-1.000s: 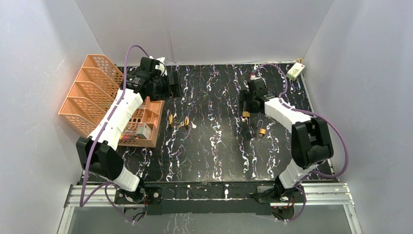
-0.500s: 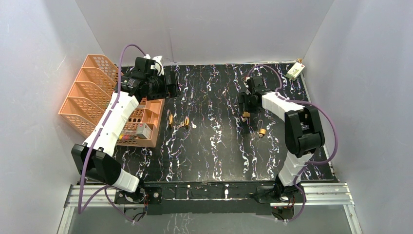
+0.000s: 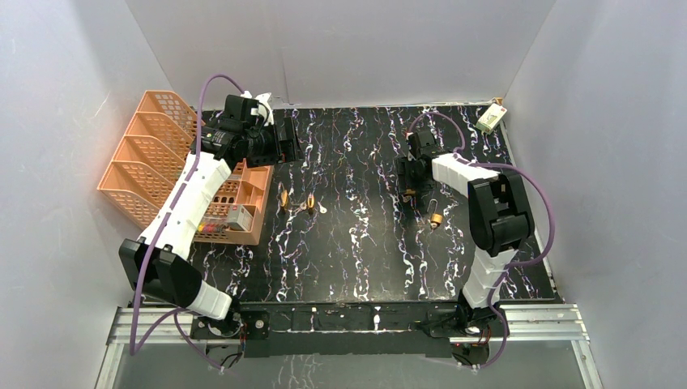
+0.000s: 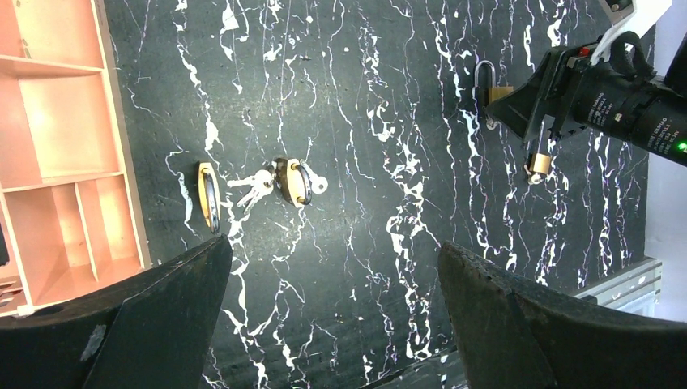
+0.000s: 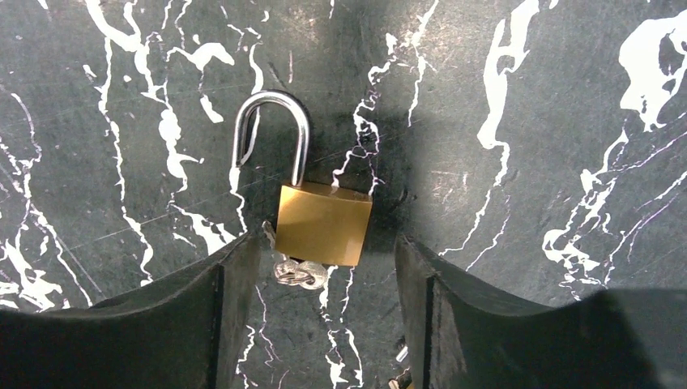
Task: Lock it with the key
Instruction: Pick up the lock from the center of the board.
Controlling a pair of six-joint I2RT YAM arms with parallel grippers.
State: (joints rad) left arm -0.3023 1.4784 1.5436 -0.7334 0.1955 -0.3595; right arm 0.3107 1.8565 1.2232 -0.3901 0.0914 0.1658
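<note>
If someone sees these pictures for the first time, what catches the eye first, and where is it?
First, the brass padlock with its shackle swung open, lying on the black marbled table between the spread fingers of the right claw, keys at its base. Then the orange basket at the table's left edge, and two more padlocks left of the table's middle, a key bunch between them.

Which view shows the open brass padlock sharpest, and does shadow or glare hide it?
Right wrist view: the brass padlock with open steel shackle is sharp, glare-free, with shadow on the black marbled table around it. Top external view: tiny, partly under the right gripper. Left wrist view: small but crisp.
</note>
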